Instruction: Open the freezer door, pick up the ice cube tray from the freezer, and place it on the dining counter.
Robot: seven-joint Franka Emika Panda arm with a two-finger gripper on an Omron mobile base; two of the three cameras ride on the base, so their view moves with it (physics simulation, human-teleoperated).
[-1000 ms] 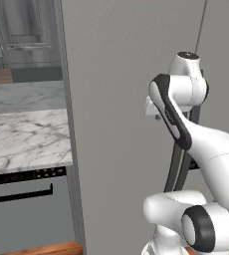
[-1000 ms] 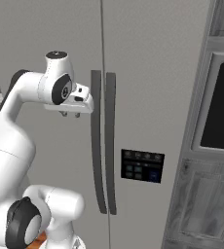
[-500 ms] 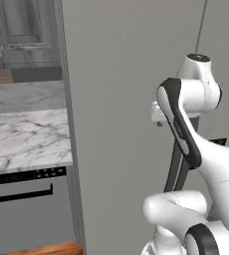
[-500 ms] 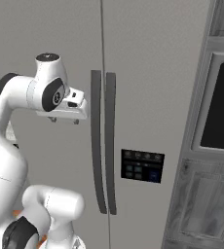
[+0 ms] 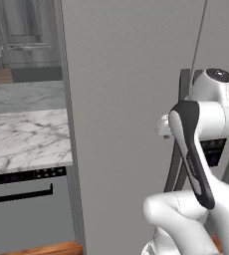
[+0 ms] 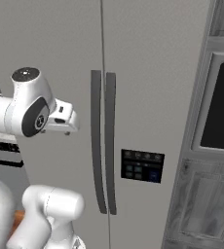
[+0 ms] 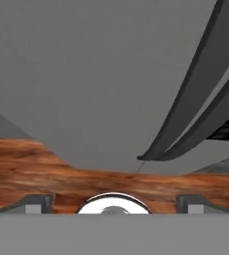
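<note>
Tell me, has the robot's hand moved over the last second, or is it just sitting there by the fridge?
Yes. In the right base view the gripper has dropped and shifted left, away from the dark bar handle of the freezer door, which remains shut.

**Arm before the shut freezer door**

The freezer door (image 6: 46, 58) stands left of its neighbour door (image 6: 153, 73); their two handles (image 6: 103, 146) sit side by side. A control panel (image 6: 142, 166) lies right of them. The countertop (image 5: 24, 137) is left, above a dishwasher (image 5: 27, 209).

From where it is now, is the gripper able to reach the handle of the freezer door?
Probably yes: the freezer door is shut, its handle stands bare, and nothing lies between it and the gripper, which is beside it.
</note>
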